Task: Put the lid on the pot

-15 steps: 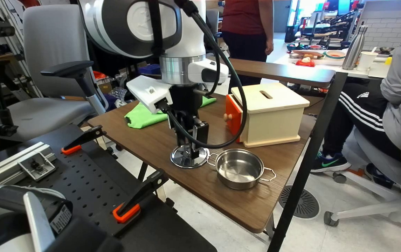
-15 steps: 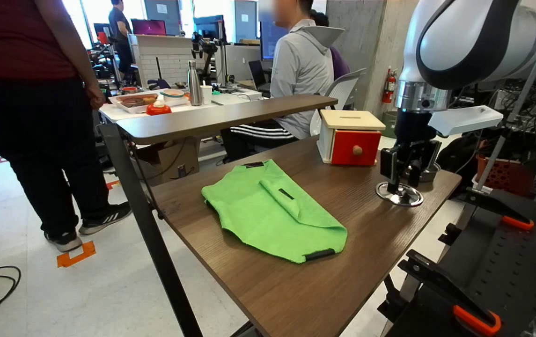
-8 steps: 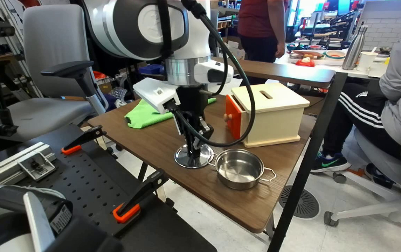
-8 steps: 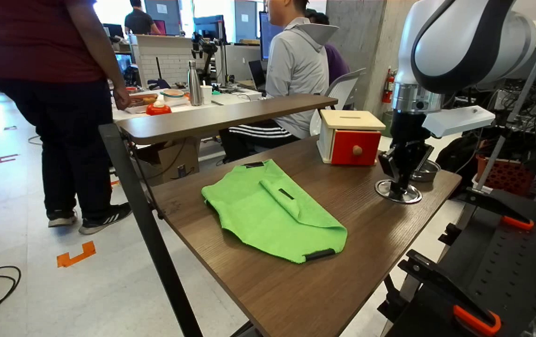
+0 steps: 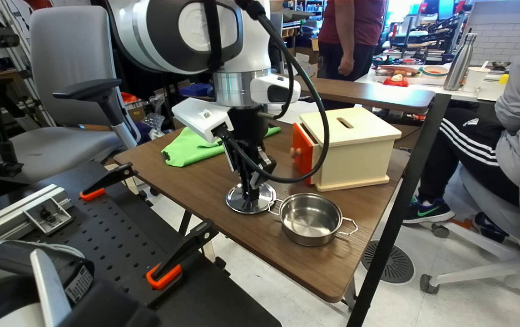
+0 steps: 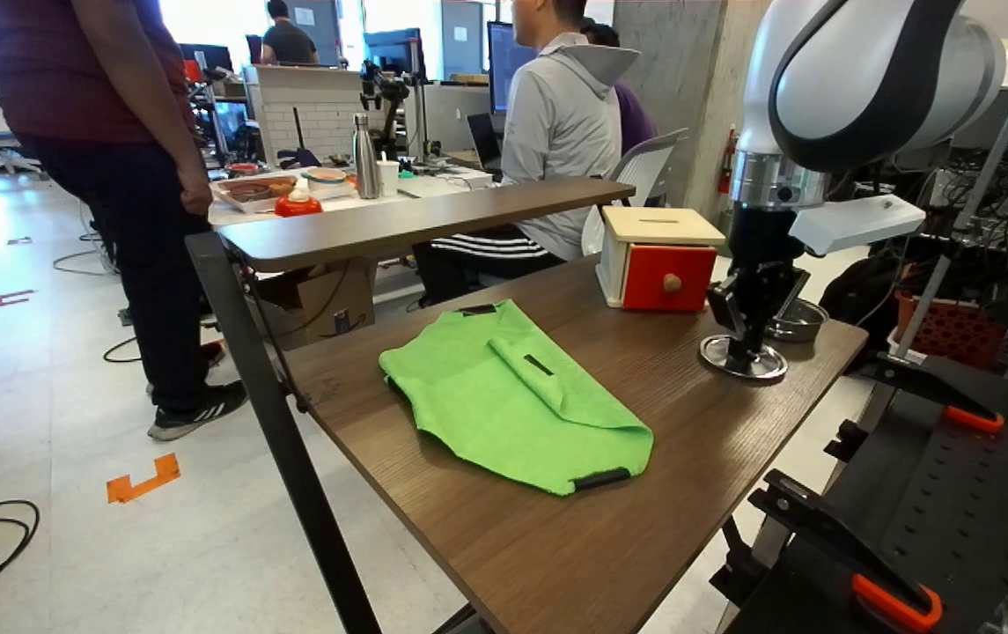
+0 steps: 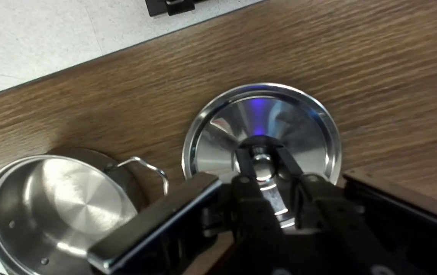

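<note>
The lid (image 7: 218, 145), a shiny steel disc with a central knob (image 7: 263, 169), lies level at or just above the brown table; whether a gap is under it I cannot tell. My gripper (image 7: 266, 160) points down over its centre, the two dark fingers closed around the knob. In an exterior view the gripper (image 5: 251, 196) stands on the middle of the lid (image 5: 236, 200). Right beside it is the uncovered steel pot (image 5: 309, 237), a side handle near the lid's rim. The pot (image 6: 801, 326) is partly hidden behind the gripper in an exterior view.
A wooden box (image 5: 355, 159) with a red door (image 6: 667, 278) stands behind the pot. A green cloth (image 6: 512, 396) lies on the table (image 6: 556, 563). The table's front edge runs close to lid and pot. Black clamps (image 5: 182, 250) sit on the neighbouring black bench.
The fingers have closed on the knob. Lid and gripper have shifted together slightly, first toward the pot, then a little up or back in the picture. The pot has stayed put.
</note>
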Tool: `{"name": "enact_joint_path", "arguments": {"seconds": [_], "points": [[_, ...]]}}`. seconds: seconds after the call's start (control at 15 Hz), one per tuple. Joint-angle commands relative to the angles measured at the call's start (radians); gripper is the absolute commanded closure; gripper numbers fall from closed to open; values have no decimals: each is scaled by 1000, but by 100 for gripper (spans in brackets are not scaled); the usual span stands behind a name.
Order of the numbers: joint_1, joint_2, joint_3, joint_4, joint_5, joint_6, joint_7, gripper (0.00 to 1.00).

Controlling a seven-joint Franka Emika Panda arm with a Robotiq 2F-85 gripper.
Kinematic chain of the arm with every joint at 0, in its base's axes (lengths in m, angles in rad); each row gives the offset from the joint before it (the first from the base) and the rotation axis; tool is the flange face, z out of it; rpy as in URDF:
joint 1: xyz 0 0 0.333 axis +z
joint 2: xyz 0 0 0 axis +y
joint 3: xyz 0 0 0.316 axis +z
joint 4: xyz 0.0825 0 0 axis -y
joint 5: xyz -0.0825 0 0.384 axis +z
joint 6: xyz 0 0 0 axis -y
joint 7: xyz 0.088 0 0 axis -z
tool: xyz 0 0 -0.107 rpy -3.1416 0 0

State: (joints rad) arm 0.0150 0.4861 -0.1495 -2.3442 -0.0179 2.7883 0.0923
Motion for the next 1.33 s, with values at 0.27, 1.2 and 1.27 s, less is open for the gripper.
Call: {"name": "enact_joint_path", "arguments": {"seconds": [0.27,1.2,1.27], "points": [[4,-213,-9,-115,-54,-33,-3,95],[-151,-275,-7,-20,2,-175,-44,95],[-156,-267,-8,-8,0,-191,-40,95]]}}
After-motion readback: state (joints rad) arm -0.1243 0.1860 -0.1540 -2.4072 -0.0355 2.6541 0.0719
